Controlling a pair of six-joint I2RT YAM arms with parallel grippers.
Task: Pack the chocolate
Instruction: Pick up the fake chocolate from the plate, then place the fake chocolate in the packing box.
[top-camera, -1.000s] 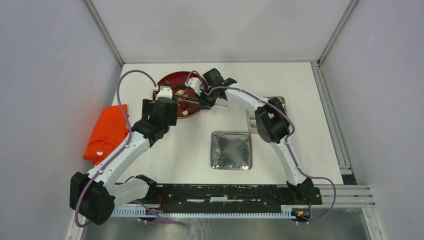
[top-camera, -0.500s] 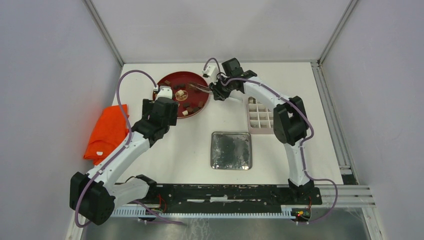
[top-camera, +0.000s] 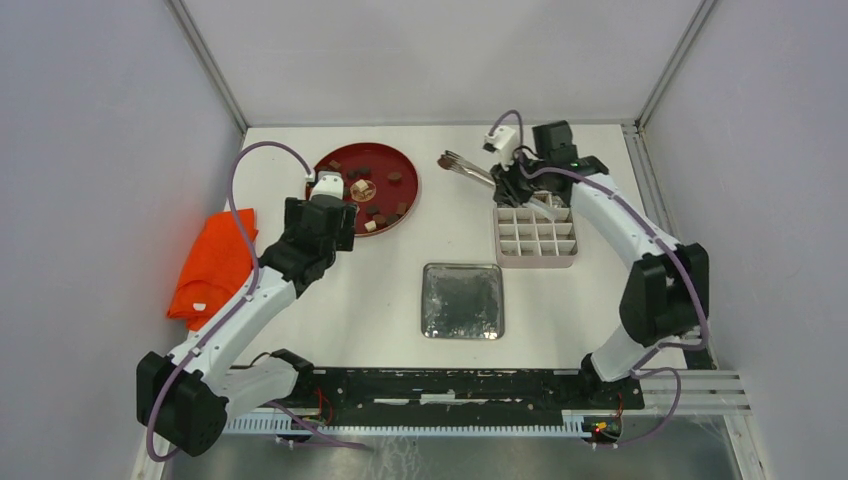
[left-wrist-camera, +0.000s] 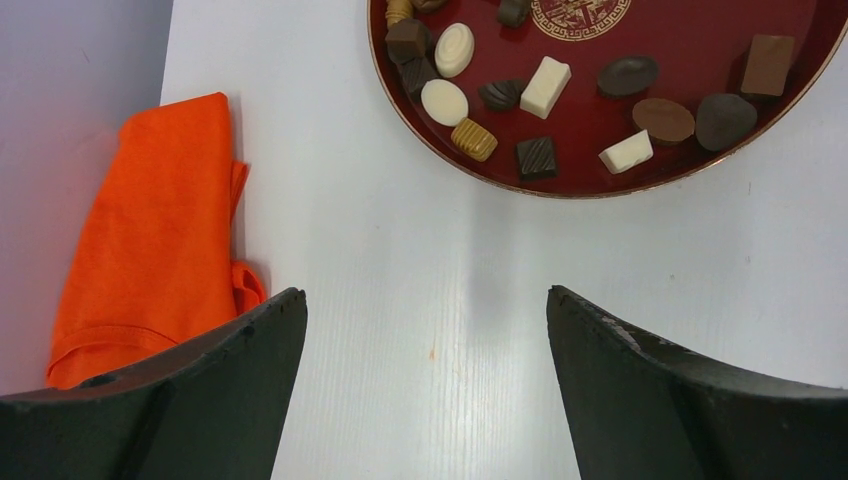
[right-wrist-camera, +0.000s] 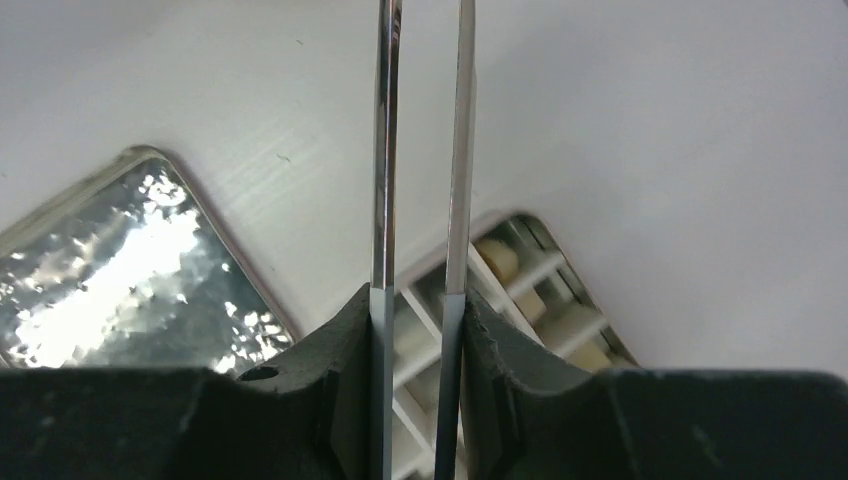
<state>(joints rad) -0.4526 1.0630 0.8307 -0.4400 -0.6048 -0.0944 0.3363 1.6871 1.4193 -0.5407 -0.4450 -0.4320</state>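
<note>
Several pieces of chocolate (left-wrist-camera: 545, 86), dark, light brown and cream-white, lie on the round dark-red plate (left-wrist-camera: 700, 150), which sits at the back left of the table (top-camera: 362, 160). My left gripper (left-wrist-camera: 425, 310) is open and empty, high over bare table just short of the plate's near rim (top-camera: 330, 202). My right gripper (top-camera: 513, 186) is shut on metal tongs (top-camera: 468, 167), above the far-left corner of the pinkish grid box (top-camera: 535, 236). In the right wrist view the two tong arms (right-wrist-camera: 385, 150) run out of frame. Cream pieces (right-wrist-camera: 497, 256) lie in the box's cells (right-wrist-camera: 520, 275).
A silver hammered lid (top-camera: 462, 300) lies flat in the middle of the table, also visible below my right gripper (right-wrist-camera: 120, 270). An orange cloth (top-camera: 212, 265) is bunched at the left edge, close to my left finger (left-wrist-camera: 150, 230). Walls enclose three sides of the table.
My right arm has swung right with the tongs, from over the red plate to over the grid box. The left arm has stayed put with its jaws wide.
</note>
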